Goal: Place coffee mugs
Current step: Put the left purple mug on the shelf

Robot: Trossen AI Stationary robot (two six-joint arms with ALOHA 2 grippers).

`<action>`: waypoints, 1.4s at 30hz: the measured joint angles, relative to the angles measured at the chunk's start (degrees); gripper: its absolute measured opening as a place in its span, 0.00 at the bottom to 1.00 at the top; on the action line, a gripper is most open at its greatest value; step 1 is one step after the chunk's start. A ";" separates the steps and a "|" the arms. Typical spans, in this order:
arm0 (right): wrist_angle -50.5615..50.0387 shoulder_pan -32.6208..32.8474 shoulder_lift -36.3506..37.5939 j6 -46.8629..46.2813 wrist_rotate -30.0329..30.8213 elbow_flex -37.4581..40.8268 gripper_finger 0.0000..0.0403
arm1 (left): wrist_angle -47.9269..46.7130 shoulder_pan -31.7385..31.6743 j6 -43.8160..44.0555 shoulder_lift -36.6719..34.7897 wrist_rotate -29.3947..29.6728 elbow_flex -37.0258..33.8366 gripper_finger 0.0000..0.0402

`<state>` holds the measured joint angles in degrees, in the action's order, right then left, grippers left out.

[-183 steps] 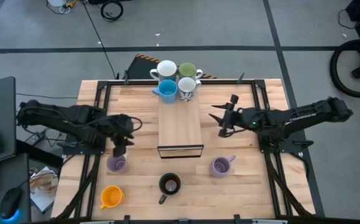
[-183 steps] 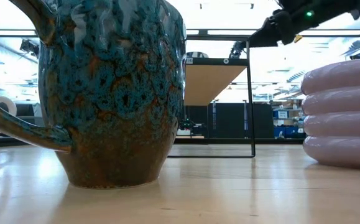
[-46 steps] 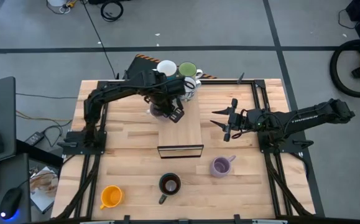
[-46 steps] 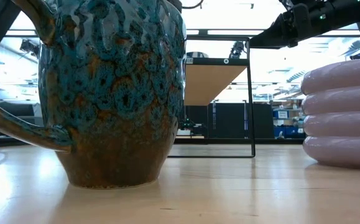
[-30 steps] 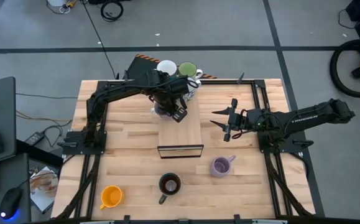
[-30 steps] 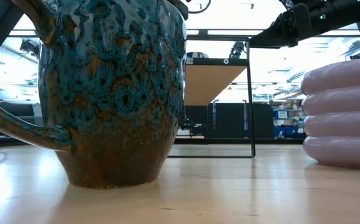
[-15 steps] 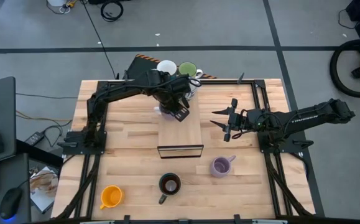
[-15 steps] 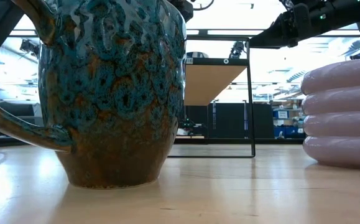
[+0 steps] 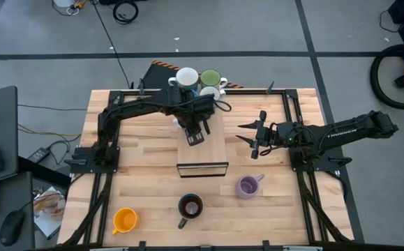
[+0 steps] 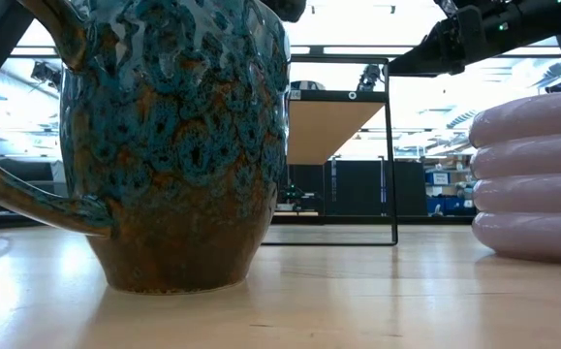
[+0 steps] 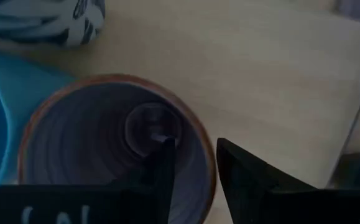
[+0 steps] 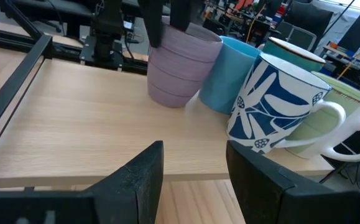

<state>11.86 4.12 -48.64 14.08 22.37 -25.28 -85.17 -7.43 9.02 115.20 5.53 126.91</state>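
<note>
A lilac mug (image 12: 176,68) stands on its base at the far end of the wooden board (image 9: 203,146), next to a light blue mug (image 12: 229,74) and a blue-patterned white mug (image 12: 273,106). A white mug (image 9: 186,77) and a green mug (image 9: 211,77) stand behind them. My left gripper (image 11: 195,149) points down over the lilac mug, open. One finger (image 11: 165,171) is inside the cup and the other (image 11: 242,180) outside its wall. My right gripper (image 9: 247,137) hovers open to the right of the board, holding nothing.
On the near half of the table stand a second lilac mug (image 9: 247,186), a dark brown-black mug (image 9: 190,206) and an orange mug (image 9: 124,220). The board sits raised on a black frame (image 9: 203,169). Black rails (image 9: 296,118) run along the table's sides.
My left gripper has moved well toward the table's right and far edges, to above the board's far end, and its wrist has rolled about its pointing line. The lilac mug now stands on the board. My right arm has kept still.
</note>
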 joint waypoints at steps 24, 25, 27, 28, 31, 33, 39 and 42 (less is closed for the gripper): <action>0.00 0.04 0.00 -0.04 -1.51 0.00 0.45 | -0.28 4.44 -11.35 -0.05 15.76 -0.02 0.31; 0.00 0.02 0.00 -0.04 -1.51 0.00 0.45 | -0.26 4.66 -12.23 -0.07 16.05 -0.02 0.31; -0.02 0.02 0.00 -0.08 -1.51 0.00 0.45 | -0.21 5.13 -13.18 -0.07 16.56 -0.02 0.31; -0.02 0.04 0.00 -0.22 -1.51 0.00 0.45 | -0.17 5.25 -13.50 -0.07 16.74 -0.02 0.31; -0.02 0.02 0.00 -0.22 -1.51 0.00 0.45 | -0.22 6.00 -13.99 -0.07 16.85 -0.02 0.31; -0.02 0.04 0.00 -0.22 -1.51 0.00 0.45 | -0.22 6.56 -14.45 -0.07 16.88 -0.02 0.31; -0.01 0.02 0.00 -0.38 -1.51 0.00 0.45 | -0.22 7.78 -14.28 -0.34 18.81 -0.07 0.31; -0.03 0.03 0.00 -0.43 -1.51 0.00 0.45 | 0.02 8.06 -14.25 -1.03 19.09 -0.06 0.31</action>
<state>11.83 4.15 -48.64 13.66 20.86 -25.28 -85.15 0.63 -5.24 114.16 24.61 126.85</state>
